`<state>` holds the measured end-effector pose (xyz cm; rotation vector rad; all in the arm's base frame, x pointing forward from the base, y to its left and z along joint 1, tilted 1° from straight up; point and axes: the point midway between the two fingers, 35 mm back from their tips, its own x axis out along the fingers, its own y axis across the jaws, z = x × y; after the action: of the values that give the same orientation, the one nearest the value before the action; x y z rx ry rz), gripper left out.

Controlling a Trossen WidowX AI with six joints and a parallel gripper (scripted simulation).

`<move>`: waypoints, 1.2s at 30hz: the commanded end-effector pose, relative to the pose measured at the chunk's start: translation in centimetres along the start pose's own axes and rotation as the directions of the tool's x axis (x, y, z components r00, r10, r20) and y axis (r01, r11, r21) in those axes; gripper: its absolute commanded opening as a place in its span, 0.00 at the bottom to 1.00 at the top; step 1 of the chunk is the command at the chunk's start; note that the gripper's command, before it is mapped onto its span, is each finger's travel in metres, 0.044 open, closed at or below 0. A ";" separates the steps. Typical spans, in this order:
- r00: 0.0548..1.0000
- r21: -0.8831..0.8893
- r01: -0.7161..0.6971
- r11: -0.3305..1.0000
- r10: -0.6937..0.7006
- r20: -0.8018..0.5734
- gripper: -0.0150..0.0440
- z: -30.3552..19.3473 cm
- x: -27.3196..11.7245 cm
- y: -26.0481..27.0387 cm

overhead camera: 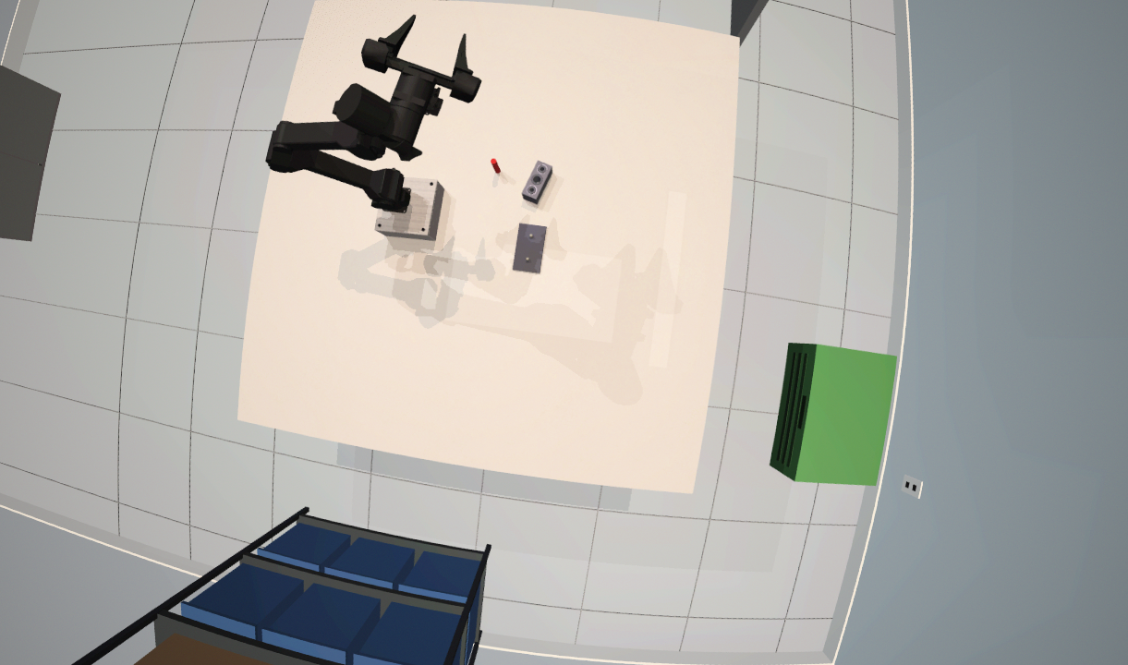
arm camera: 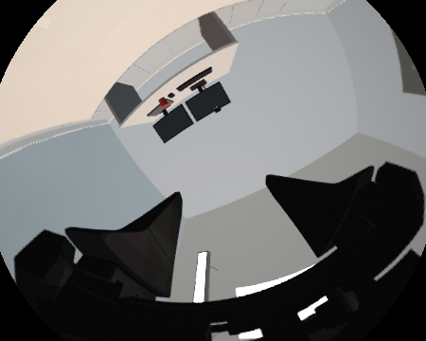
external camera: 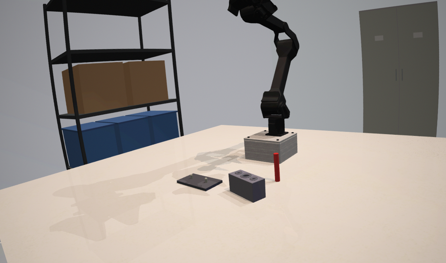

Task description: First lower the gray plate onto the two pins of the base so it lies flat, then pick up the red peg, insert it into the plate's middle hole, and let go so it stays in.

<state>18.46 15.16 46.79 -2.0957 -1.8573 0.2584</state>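
The peg [overhead camera: 494,166] [external camera: 276,167] is red, the bins [overhead camera: 319,616] [external camera: 119,134] blue, the cabinet [overhead camera: 847,415] green, the tabletop [overhead camera: 468,380] [external camera: 332,212] [arm camera: 38,71] plain cream.

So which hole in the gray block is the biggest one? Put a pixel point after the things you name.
The middle hole [overhead camera: 537,179] [external camera: 246,175] of the gray plate [overhead camera: 543,188] [external camera: 242,188]: its ring looks wider than the ones on either side, which look alike.

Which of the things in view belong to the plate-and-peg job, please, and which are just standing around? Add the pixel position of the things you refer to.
For the job:
- gray plate [overhead camera: 542,167] [external camera: 241,187]
- base with two pins [overhead camera: 528,247] [external camera: 198,183]
- red peg [overhead camera: 494,166] [external camera: 276,167]
- gripper [overhead camera: 438,26] [arm camera: 224,188]

Not involved:
- blue bins [overhead camera: 369,562] [external camera: 132,134]
- brown boxes [overhead camera: 203,653] [external camera: 100,88]
- green cabinet [overhead camera: 848,417]
- two dark monitors [arm camera: 173,124]
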 end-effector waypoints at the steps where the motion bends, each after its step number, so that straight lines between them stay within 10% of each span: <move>1: 1.000 0.000 0.000 1.000 0.000 0.000 0.98 0.0 0.0 0.0; 7: 0.985 0.457 -0.122 0.881 0.165 -0.055 1.00 -0.5 1.0 6.9; 16: 0.848 0.952 -0.255 0.167 0.512 0.137 1.00 4.9 1.9 19.7; 26: 0.547 0.817 -0.191 -0.545 0.632 0.549 1.00 15.2 0.4 27.0; 36: -0.009 0.413 0.093 -0.906 0.414 0.910 1.00 26.2 -4.6 28.1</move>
<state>37.69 13.49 18.01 -1.0761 0.6528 1.1180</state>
